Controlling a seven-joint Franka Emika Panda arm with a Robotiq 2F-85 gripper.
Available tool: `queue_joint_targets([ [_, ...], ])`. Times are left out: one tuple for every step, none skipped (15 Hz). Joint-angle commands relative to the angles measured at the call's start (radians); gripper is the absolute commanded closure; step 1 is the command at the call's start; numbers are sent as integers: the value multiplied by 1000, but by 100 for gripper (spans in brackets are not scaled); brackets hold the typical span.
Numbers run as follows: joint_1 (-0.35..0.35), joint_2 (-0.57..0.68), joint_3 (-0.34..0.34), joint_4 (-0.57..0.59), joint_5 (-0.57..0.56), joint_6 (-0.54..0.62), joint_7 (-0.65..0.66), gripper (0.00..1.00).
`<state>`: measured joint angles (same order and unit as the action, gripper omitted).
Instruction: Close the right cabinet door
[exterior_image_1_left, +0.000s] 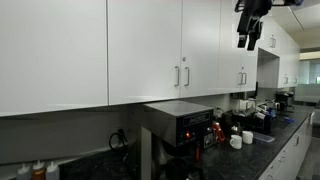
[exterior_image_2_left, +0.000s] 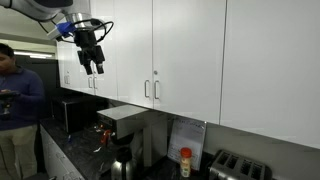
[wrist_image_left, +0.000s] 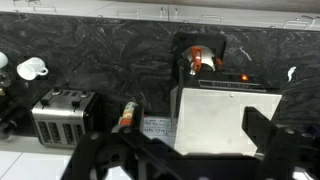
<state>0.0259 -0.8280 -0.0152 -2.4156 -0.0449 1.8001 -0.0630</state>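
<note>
While the gripper (exterior_image_2_left: 94, 68) hangs spread and empty out from the cabinets, the right door (exterior_image_1_left: 200, 45) sits flush in the row, apparently shut. Its one handle (exterior_image_1_left: 186, 76) is low at its edge. Below stand one coffee machine (exterior_image_1_left: 185, 122) and one toaster (wrist_image_left: 60, 113).

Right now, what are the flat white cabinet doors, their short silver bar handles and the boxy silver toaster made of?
The flat white cabinet doors look like painted or laminated board: smooth, even, faintly glossy. The short silver bar handles seem metal, grey with a dull shine. The boxy silver toaster looks like brushed steel, from its bright streaky reflections.
</note>
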Motion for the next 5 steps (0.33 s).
queue_joint_targets([
  [-1, -10, 2, -3, 15, -21, 11, 0],
  [-2, -20, 3, -6, 20, -36, 20, 0],
  [-3, -24, 4, -8, 22, -41, 24, 0],
  [-3, -26, 4, -10, 23, -42, 26, 0],
  [-3, -27, 4, -11, 24, -42, 27, 0],
])
